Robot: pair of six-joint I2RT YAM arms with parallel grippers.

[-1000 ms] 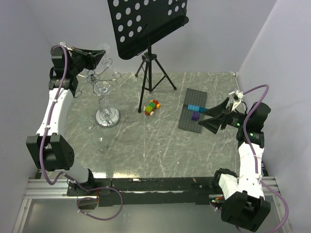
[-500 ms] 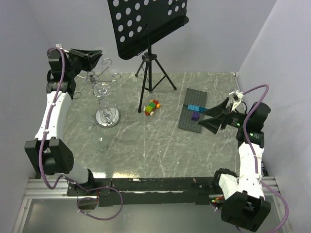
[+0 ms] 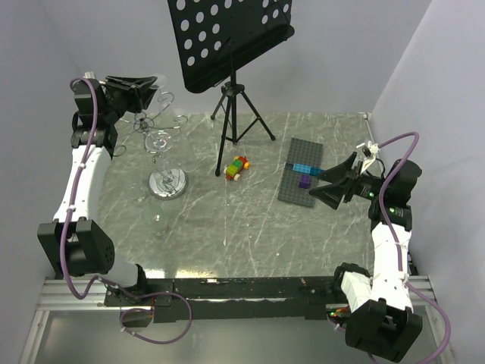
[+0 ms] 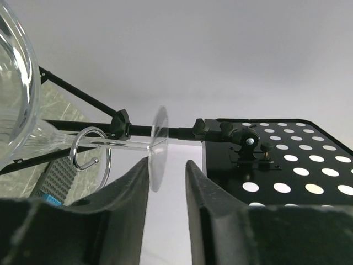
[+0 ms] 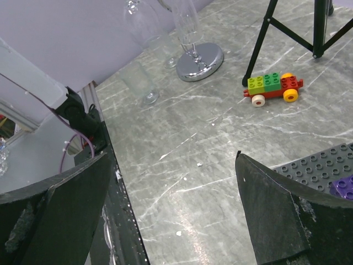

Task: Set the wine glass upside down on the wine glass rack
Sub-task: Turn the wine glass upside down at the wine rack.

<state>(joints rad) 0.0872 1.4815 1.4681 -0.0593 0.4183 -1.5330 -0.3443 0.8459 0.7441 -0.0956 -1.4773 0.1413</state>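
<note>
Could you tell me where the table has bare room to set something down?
The widest bare patch lies near the front edge, between the standing glass and the baseplate, nearer than the brick car. Around the rack is crowded.

Top camera sat high behind both arm bases, angled down over the whole marble table [image 3: 250, 235]. Left wrist camera looked out close between its own fingers [image 4: 121, 193] at the music stand [image 4: 287, 171], which showed sideways. Right wrist camera looked low across the table toward the toy car [image 5: 273, 88] and rack base [image 5: 199, 59]. The top view shared both, and the stand.
</note>
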